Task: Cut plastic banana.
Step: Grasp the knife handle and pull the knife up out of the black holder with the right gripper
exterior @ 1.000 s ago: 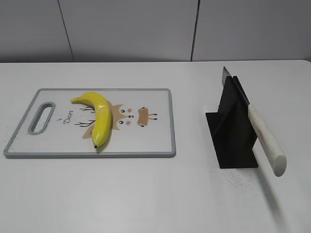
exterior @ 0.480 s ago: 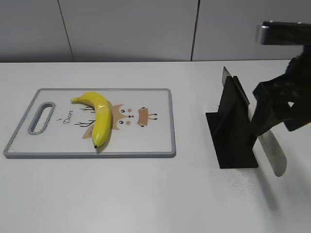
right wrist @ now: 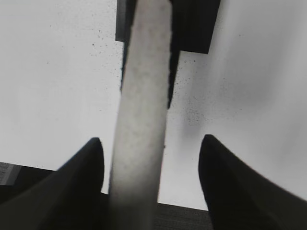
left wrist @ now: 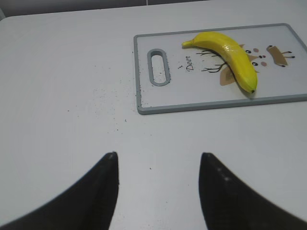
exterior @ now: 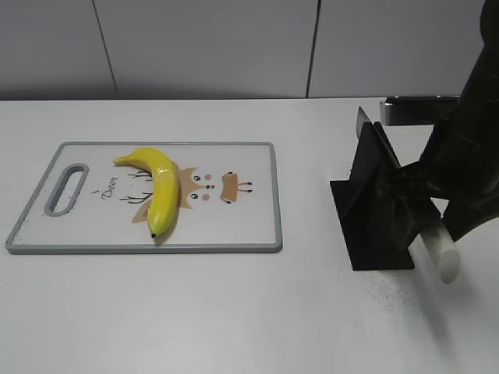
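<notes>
Glossy yellow curved plastic banana (exterior: pixel 156 189) lying on the white, grey-rimmed rectangular cutting board (exterior: pixel 249 222) toward the table's left edge, stem toward the far left, dark tip toward the board's near edge; its long axis runs roughly far-to-near.

Near the table's right edge, a knife with a speckled off-white handle (exterior: pixel 438 251) rests slanted in a black angular stand (exterior: pixel 373 226). The right gripper (right wrist: pixel 148 158) straddles this handle, its fingers (right wrist: pixel 81 167) spread wide on either side; contact cannot be confirmed. The handle's long axis passes straight between the fingers, slightly left of centre.

The left gripper (left wrist: pixel 158 165) hovers over bare table off the board's near edge, fingers apart and empty. It is the nearer arm to the banana; the right is well apart from it, across the board.
</notes>
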